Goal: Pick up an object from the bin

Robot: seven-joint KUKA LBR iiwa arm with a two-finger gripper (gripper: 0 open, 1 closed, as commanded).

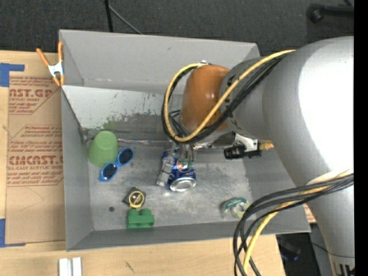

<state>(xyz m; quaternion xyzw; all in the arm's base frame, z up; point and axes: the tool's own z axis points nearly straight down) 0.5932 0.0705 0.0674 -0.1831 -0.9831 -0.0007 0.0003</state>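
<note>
At the left of the grey metal bin (75, 171), a pale green cup (103, 147) lies on its side against the wall. A pair of blue sunglasses (115, 164) is just beside it. Nearer the front, a small round black and gold piece (135, 198) sits close to a green block (140, 218). In the middle of the floor lies a crushed drinks can (179, 177). It is blue with red and white markings, dented along its body, and its silver end faces the front of the bin. The gripper (183, 154) comes down right over the can's far end, at or very near its surface. Whether the claw is wide, narrow or closed on the can cannot be told from here. Above it are the wrist's orange cover (201, 96) and looping yellow and black cables. Further right, near the front corner, rests a small clear, greenish crumpled thing (234, 207), well apart from the can. The broad grey arm (310, 114) reaches in from the right. The bin's floor is scuffed and scratched, and the back wall is worn and stained along its lower edge. Beyond the far rim is dark floor (230, 10), with a black cable (108, 7) trailing across it.
</note>
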